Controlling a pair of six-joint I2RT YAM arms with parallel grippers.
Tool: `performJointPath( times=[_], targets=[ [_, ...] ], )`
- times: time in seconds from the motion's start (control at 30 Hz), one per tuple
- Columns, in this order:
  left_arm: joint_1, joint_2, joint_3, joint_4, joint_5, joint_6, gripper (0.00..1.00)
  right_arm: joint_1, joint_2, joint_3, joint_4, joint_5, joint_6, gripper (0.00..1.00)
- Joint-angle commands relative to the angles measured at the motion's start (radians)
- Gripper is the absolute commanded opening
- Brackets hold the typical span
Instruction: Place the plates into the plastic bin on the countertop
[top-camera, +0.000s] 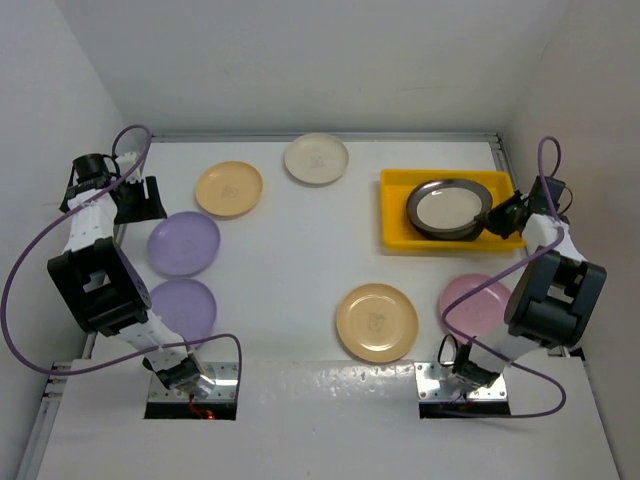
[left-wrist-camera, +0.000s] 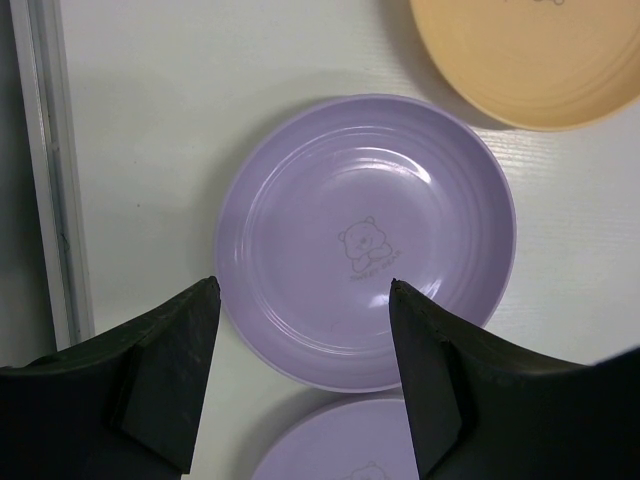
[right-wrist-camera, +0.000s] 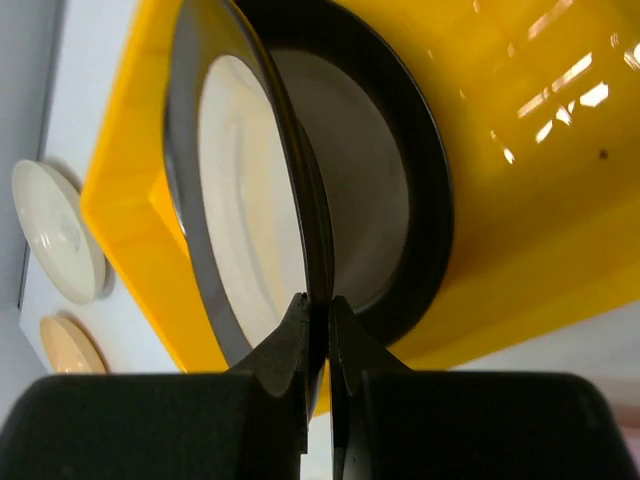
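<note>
The yellow plastic bin (top-camera: 395, 215) stands at the back right of the countertop (top-camera: 290, 260). My right gripper (top-camera: 497, 218) is shut on the rim of a dark-rimmed steel plate (top-camera: 448, 205), held tilted over the bin. In the right wrist view my gripper (right-wrist-camera: 318, 305) pinches this plate (right-wrist-camera: 230, 200) above a second steel plate (right-wrist-camera: 410, 190) lying in the bin (right-wrist-camera: 540, 150). My left gripper (top-camera: 135, 200) is open above a lavender plate (top-camera: 183, 243). In the left wrist view the gripper (left-wrist-camera: 305, 290) hangs over that plate's (left-wrist-camera: 365, 240) near rim, not touching it.
On the countertop lie a second lavender plate (top-camera: 180, 307), a peach plate (top-camera: 229, 188) at the back left, a cream plate (top-camera: 316, 158) at the back, another peach plate (top-camera: 376, 322) at the front and a pink plate (top-camera: 472, 305) by the right arm. White walls bound the sides.
</note>
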Motion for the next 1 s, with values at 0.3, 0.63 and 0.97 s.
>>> performJointPath(
  times=[0.3,0.63,0.97],
  targets=[
    [-0.008,0.004,0.005,0.008,0.002,0.008,0.71,0.017,0.157,0.168,-0.091,-0.024,-0.087,0.76],
    [-0.017,0.025,0.028,0.008,0.012,0.018,0.71,-0.079,-0.165,0.024,-0.419,0.577,-0.023,1.0],
    [-0.073,0.066,0.063,0.008,0.044,0.042,0.71,-0.393,-0.751,-0.565,-0.451,0.684,0.206,0.84]
  ],
)
